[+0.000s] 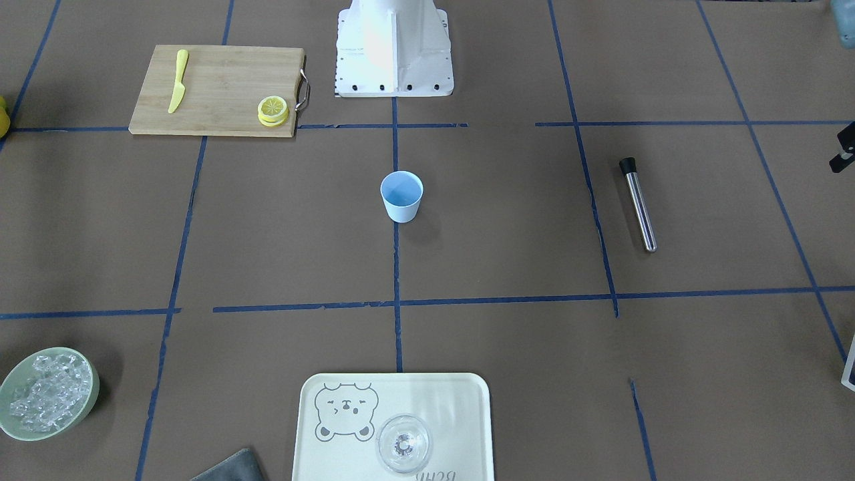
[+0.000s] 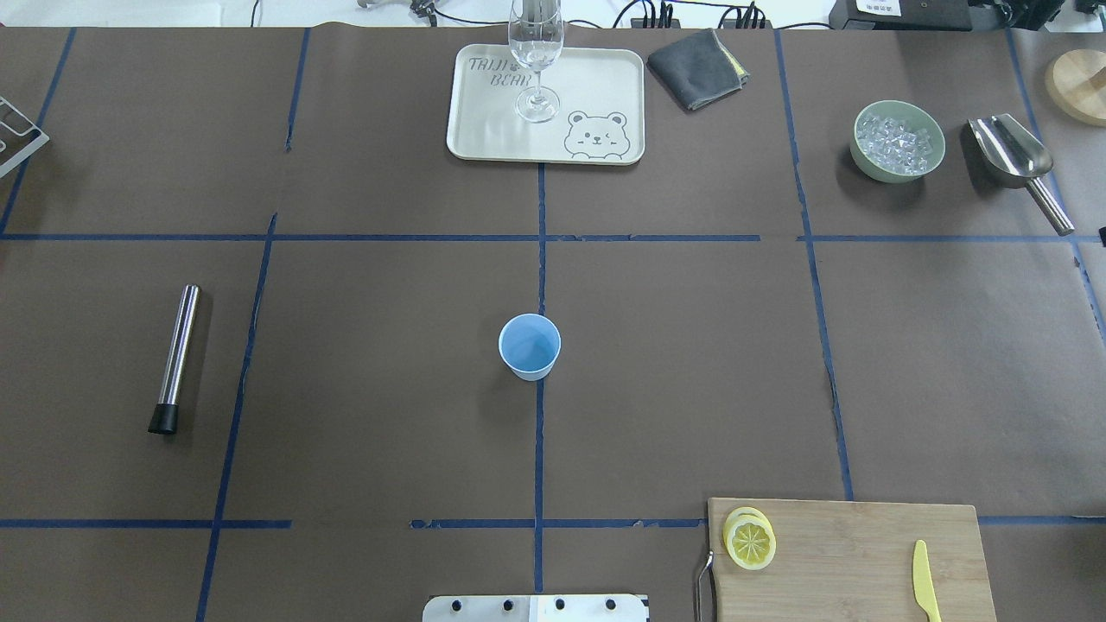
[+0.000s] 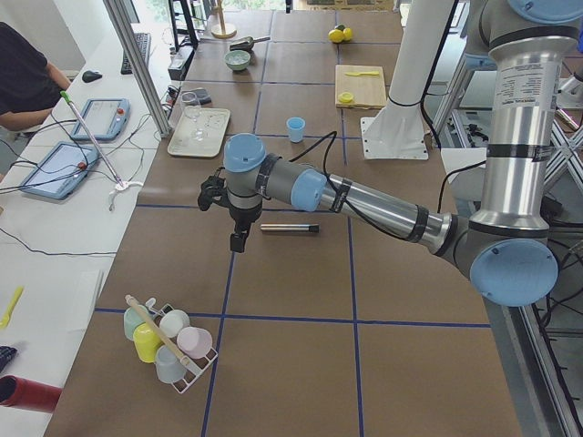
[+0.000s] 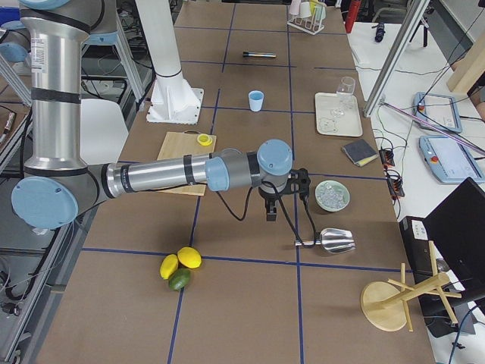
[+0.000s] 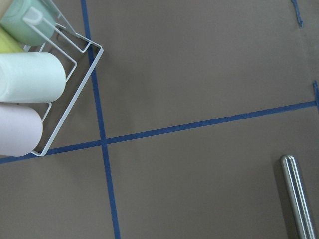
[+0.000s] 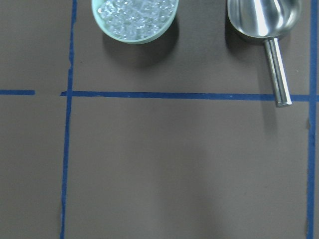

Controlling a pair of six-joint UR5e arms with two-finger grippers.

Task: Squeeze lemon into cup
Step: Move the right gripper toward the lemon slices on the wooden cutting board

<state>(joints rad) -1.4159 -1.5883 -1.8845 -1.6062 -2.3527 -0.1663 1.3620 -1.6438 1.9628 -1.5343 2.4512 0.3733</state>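
Bench: covered in brown paper and marked into squares with blue tape.

Cup: stands upright at the centre of the overhead view, on the middle tape line, with its mouth open and nothing touching it.

Lemon slice: lies segmented face up on the left end of the cutting board, in the lower right of the overhead view. It is well apart from the cup. A yellow knife lies on the same board, toward its right end and apart from the slice.

Left tool: seen in the left side view, at centre left of the frame. It points down above the bench, just beside a steel rod with a black cap. It is wide open, and it appears to hold nothing. Its wrist camera shows the rod at the lower right and a wire rack of pastel cups at the upper left.

Right tool: seen in the right side view, at the centre of the frame. It points down near a green bowl of ice and a metal scoop. It is wide open too, and nothing is seen in its grip.

Other items: a cream tray at the top centre of the overhead view carries an upright clear glass.
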